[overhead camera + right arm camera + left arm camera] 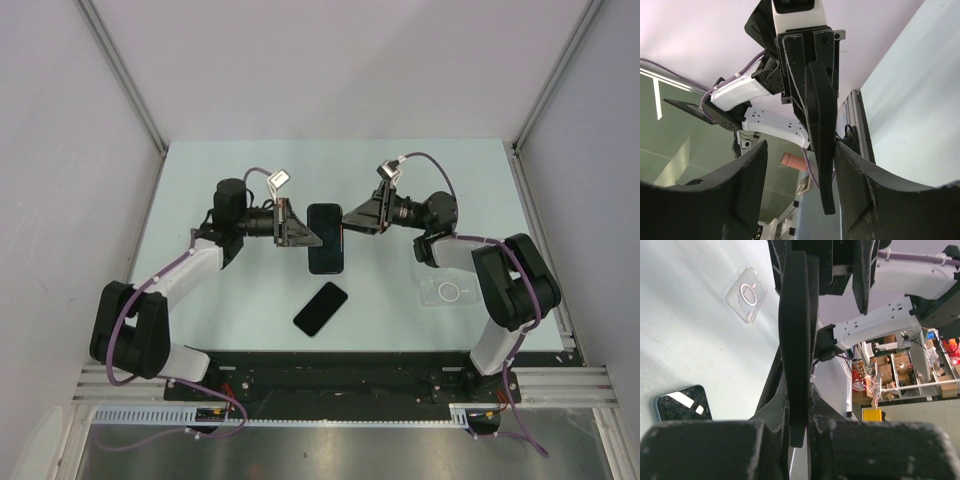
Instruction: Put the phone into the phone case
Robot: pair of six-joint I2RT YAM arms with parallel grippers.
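Mid-air handover in progress! The left gripper (306, 238) is holding the black phone (325, 240) case up off the surface (200, 180). Its jaws are clamping tight on one long edge, and in the left wrist view the slab is sitting wedged between them with no gap. The right gripper (348, 217) is coming in from the opposite side with its jaws spread wide, straddling the case's other edge. The right wrist view is showing daylight between one finger (747, 185) and the slab, so it isn't gripping anything yet.

A clear phone case (448, 292) is lying flat on the surface well off to the right, near the right arm's base, and it's empty. The black phone (320, 309) is lying below the handover, untouched.

By my reading, the next move calls for the right jaws to be squeezing in squarely on the black case before the left lets go. Then the phone needs fitting into the black case.
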